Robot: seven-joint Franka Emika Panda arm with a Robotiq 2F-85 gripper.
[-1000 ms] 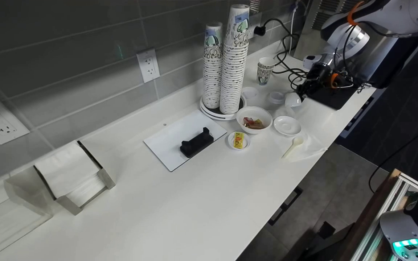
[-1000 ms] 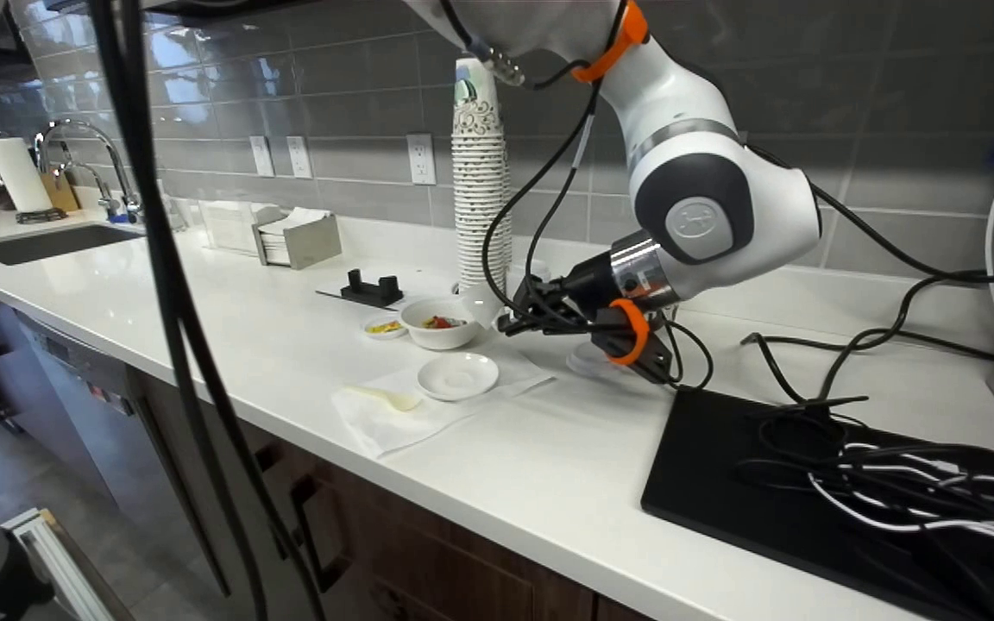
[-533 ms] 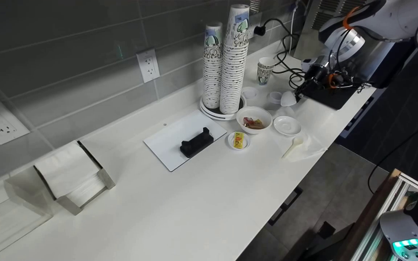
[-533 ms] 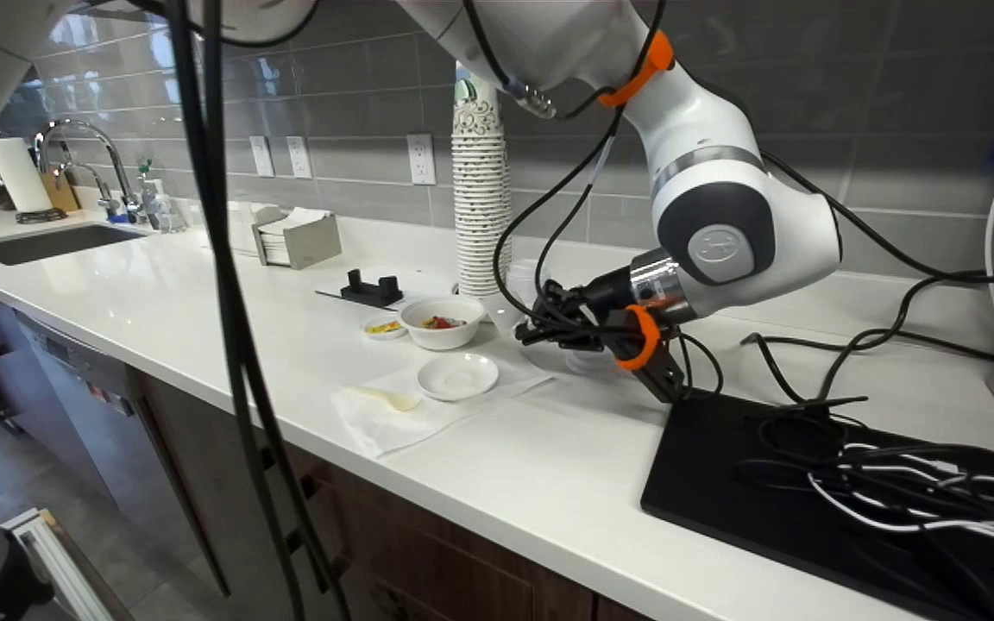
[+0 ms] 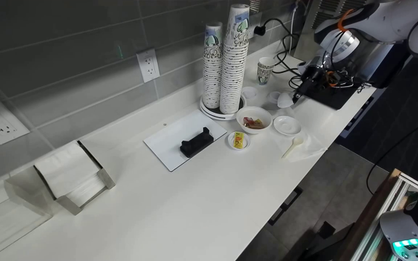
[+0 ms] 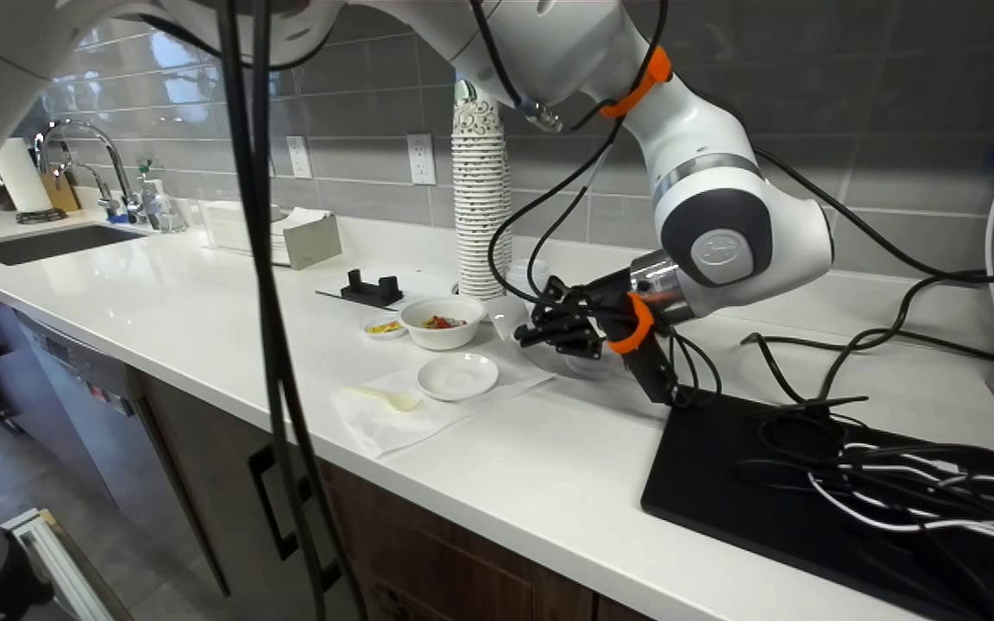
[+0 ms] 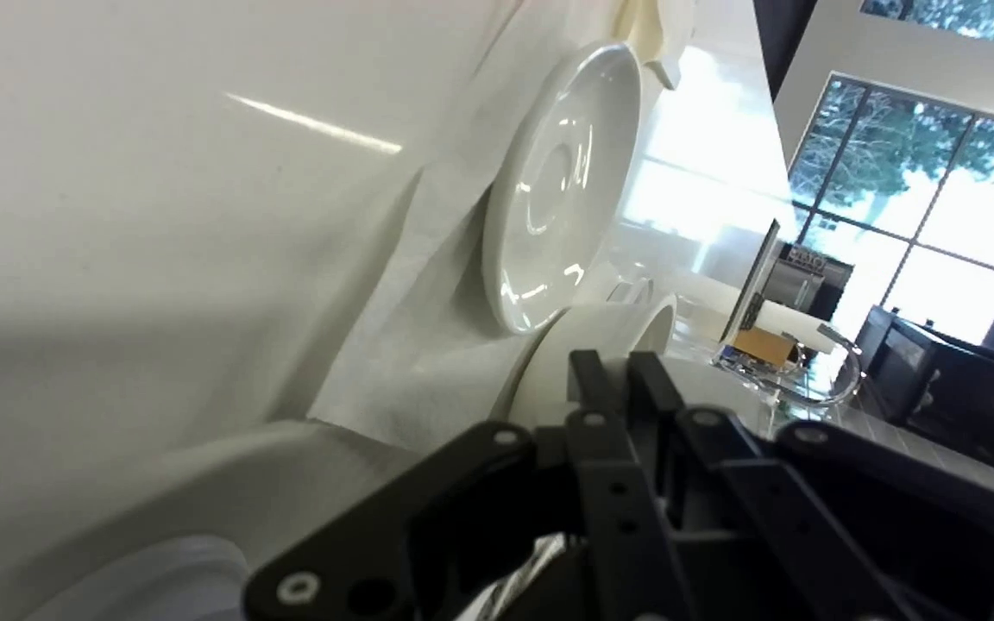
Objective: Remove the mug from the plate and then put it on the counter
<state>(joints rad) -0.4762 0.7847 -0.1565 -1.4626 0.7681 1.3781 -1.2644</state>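
The small white mug (image 5: 285, 100) hangs tilted at the fingertips of my gripper (image 5: 295, 98), beside the plate. In an exterior view the same mug (image 6: 506, 317) shows just past the ends of the black fingers. From the wrist, my gripper (image 7: 615, 362) has its jaws nearly together, with the white mug (image 7: 713, 381) behind and between them; the gripped part is hidden. The plate, a white saucer (image 6: 457, 377), rests bare on a thin sheet on the white counter (image 5: 194, 210). Whether the mug touches the counter I cannot tell.
Left of the mug stands a white bowl (image 5: 254, 123) of packets, with tall cup stacks (image 5: 234, 72) behind it. A small white dish (image 5: 273, 97) lies close to the mug. A pale spoon (image 5: 293, 146) is near the saucer. A black board (image 6: 739, 492) carries cables.
Over the last second, my gripper has carried the mug lower and a little sideways, to the left in one view and to the right in another. The saucer and bowl have stayed put.
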